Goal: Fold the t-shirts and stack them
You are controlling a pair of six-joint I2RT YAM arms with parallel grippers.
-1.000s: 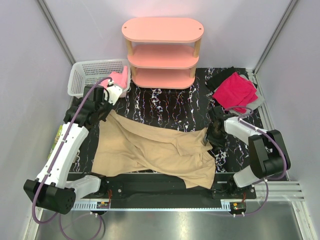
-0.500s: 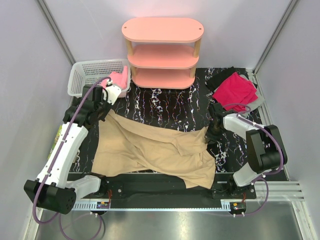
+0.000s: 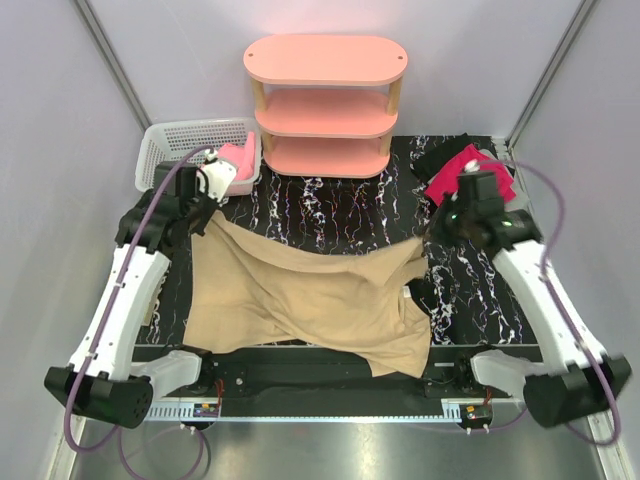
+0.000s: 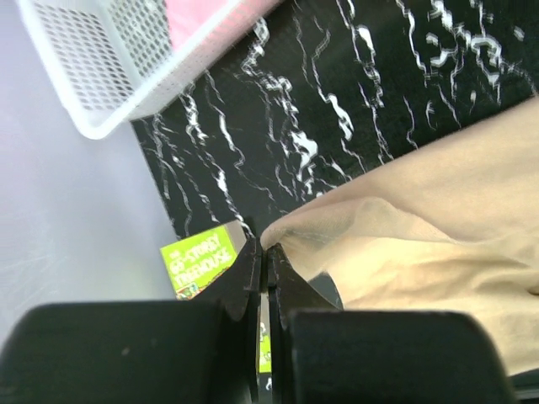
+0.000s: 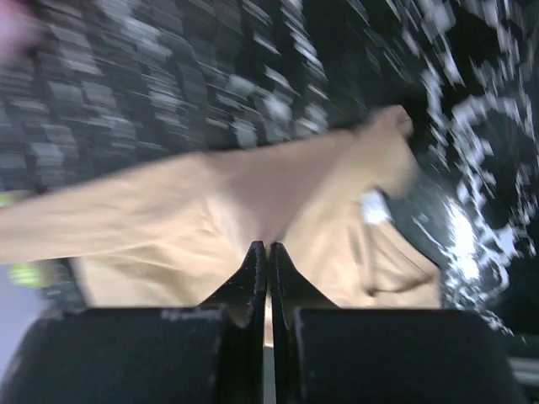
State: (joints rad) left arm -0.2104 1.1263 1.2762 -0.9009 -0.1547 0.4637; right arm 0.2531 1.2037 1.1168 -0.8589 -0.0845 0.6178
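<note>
The large tan t-shirt (image 3: 300,300) lies crumpled across the black marbled mat, its two far corners lifted. My left gripper (image 3: 204,214) is shut on the far left corner; in the left wrist view the cloth (image 4: 404,227) runs right from the left gripper (image 4: 265,250). My right gripper (image 3: 431,233) is shut on the far right corner, and tan cloth (image 5: 210,210) hangs beyond the right gripper (image 5: 268,246) in its blurred wrist view. A magenta t-shirt (image 3: 452,177) and a black one (image 3: 437,154) lie at the far right, partly behind the right arm. A light pink t-shirt (image 3: 238,158) sits in the basket.
A white mesh basket (image 3: 172,150) stands at the far left. A pink three-tier shelf (image 3: 325,100) stands at the back centre. A green book (image 4: 198,259) lies at the mat's left edge. Grey walls close in both sides.
My right gripper has shut on the tan t-shirt's right corner and risen with it, the arm swinging up and back. The left gripper has kept its grip and shifted slightly.
</note>
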